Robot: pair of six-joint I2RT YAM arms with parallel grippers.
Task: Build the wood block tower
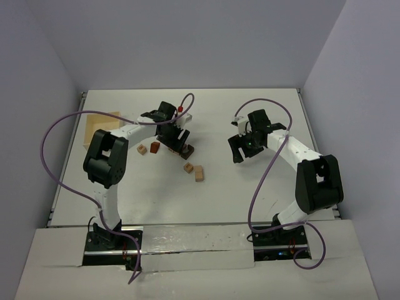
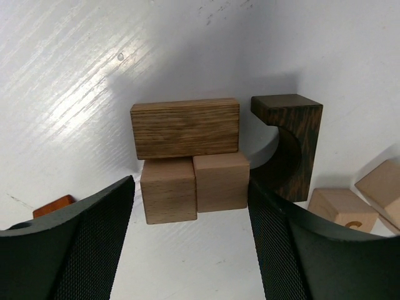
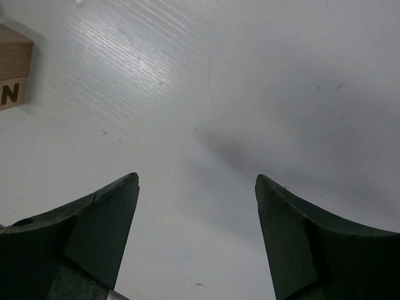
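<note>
In the left wrist view two pale tan cubes [image 2: 192, 186] stand side by side on the table, and a longer brown block [image 2: 185, 127] lies on the table against their far side. A dark brown arch piece [image 2: 294, 144] stands on end just right of them. My left gripper [image 2: 190, 181] is open, one finger on each side of the two cubes; the right finger [image 2: 275, 237] is at the right cube's edge and the left finger stands a little off. From above, the left gripper [image 1: 175, 139] covers this group. My right gripper [image 1: 240, 147] hangs open over bare table, holding nothing.
Loose blocks lie around: a tan one [image 1: 142, 149] and an orange-brown one [image 1: 154, 147] left of the group, two pale ones [image 1: 194, 170] in front of it. A lettered cube [image 3: 12, 75] sits left of the right gripper. A shallow pale tray [image 1: 100, 128] is at the far left.
</note>
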